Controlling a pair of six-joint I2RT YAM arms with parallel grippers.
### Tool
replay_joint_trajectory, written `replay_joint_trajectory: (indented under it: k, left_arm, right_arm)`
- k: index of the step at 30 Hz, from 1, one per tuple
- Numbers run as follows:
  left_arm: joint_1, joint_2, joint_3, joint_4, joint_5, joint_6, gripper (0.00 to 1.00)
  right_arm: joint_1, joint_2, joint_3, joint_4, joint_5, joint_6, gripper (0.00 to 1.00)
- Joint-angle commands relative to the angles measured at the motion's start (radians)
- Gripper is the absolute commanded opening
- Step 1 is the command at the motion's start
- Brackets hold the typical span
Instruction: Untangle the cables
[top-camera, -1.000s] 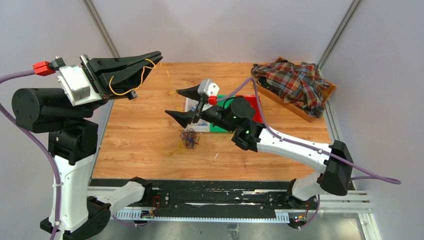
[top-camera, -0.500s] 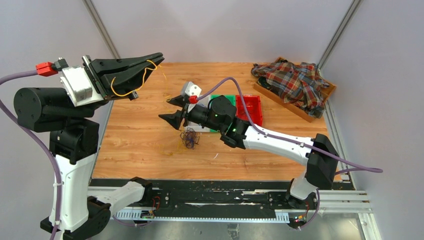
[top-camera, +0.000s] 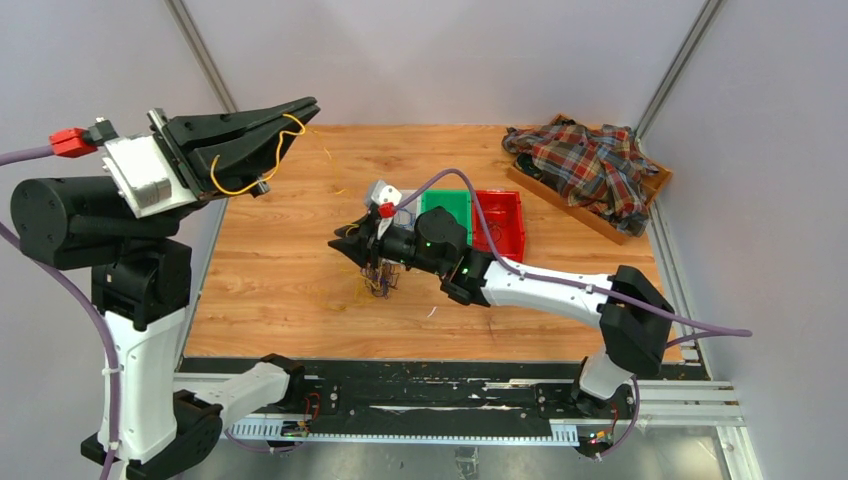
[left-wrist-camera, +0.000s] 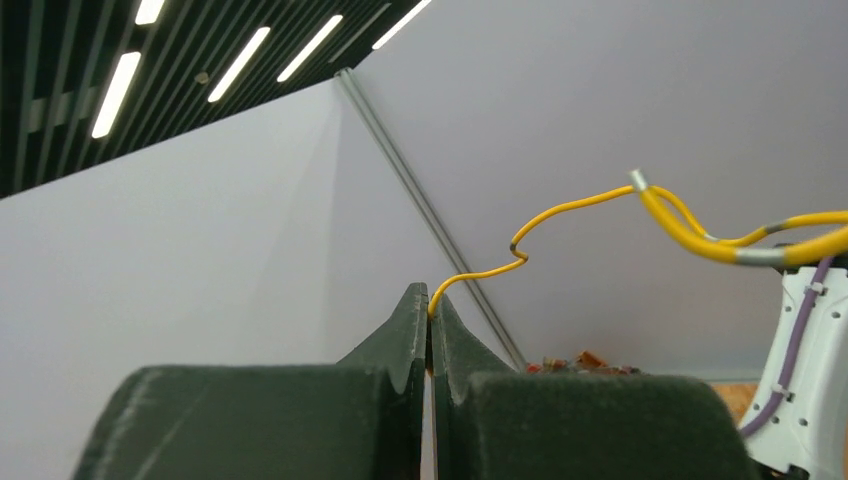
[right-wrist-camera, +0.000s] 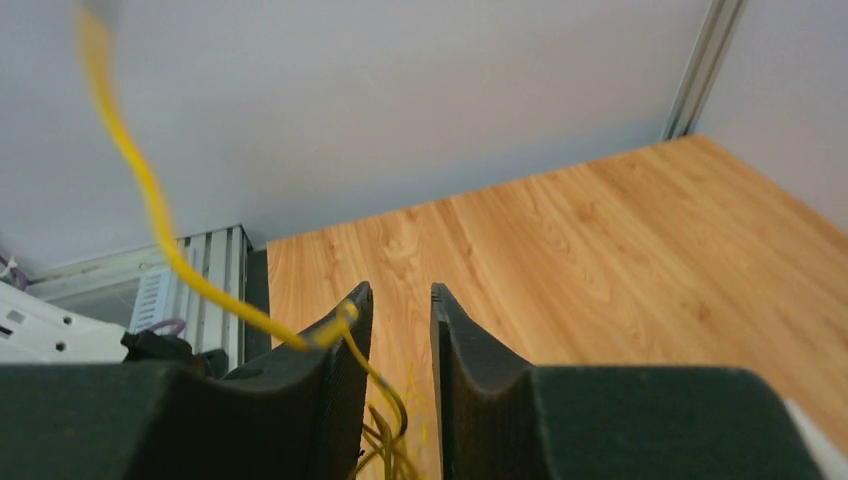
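This is a robot lab cell. Plain grey panel walls (top-camera: 450, 60) meet at bare aluminium posts (top-camera: 200, 55) and close in a wood-laminate desk (top-camera: 280, 270). The left arm (top-camera: 140, 330) and right arm (top-camera: 560, 290) are bolted to a metal rail (top-camera: 420, 400) at its near edge. Strip lights (left-wrist-camera: 120, 95) run along a dark slatted ceiling. On the desk sit a green bin (top-camera: 447, 205), a red bin (top-camera: 500, 220) and a shirt (top-camera: 590, 165) in a wooden tray (top-camera: 560, 200).

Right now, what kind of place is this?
Likely a robot lab work cell: bare grey panel walls, a wooden tabletop, and a left arm and right arm bolted to a rail at its edge.
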Motion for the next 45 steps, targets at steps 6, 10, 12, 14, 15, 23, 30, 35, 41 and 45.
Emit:
replay_joint_trajectory:
  k: [6, 10, 12, 14, 15, 23, 30, 35, 41, 45]
  left_arm:
    - [-0.005, 0.049, 0.172, 0.041, -0.098, 0.082, 0.00]
    - [-0.005, 0.087, 0.256, 0.046, -0.132, 0.115, 0.01]
    - [-0.005, 0.108, 0.304, 0.047, -0.152, 0.130, 0.01]
    - [-0.005, 0.130, 0.351, 0.047, -0.169, 0.154, 0.01]
    - [-0.005, 0.139, 0.371, 0.047, -0.179, 0.166, 0.01]
    - [-0.005, 0.190, 0.485, 0.071, -0.289, 0.299, 0.01]
    - [-0.005, 0.191, 0.476, 0.069, -0.265, 0.301, 0.00]
    - [-0.004, 0.150, 0.379, 0.065, -0.171, 0.210, 0.01]
    - [-0.005, 0.105, 0.216, 0.065, -0.029, 0.034, 0.01]
    - [-0.018, 0.092, 0.105, 0.092, -0.012, -0.082, 0.01]
  right_arm:
    - [0.015, 0.011, -0.255, 0.158, 0.092, 0.107, 0.21]
    - [0.015, -0.006, -0.353, 0.198, 0.126, 0.130, 0.18]
    - [0.015, -0.010, -0.393, 0.211, 0.145, 0.140, 0.15]
    - [0.015, -0.016, -0.436, 0.228, 0.163, 0.152, 0.12]
    - [0.015, -0.020, -0.455, 0.236, 0.170, 0.156, 0.11]
    - [0.015, -0.059, -0.595, 0.297, 0.245, 0.193, 0.10]
    - [0.003, -0.141, -0.653, 0.277, 0.305, 0.154, 0.12]
    - [-0.003, -0.242, -0.616, 0.184, 0.329, 0.091, 0.46]
    - [-0.003, -0.379, -0.552, 0.094, 0.373, 0.017, 0.76]
    - [-0.003, -0.405, -0.437, 0.055, 0.361, -0.022, 0.79]
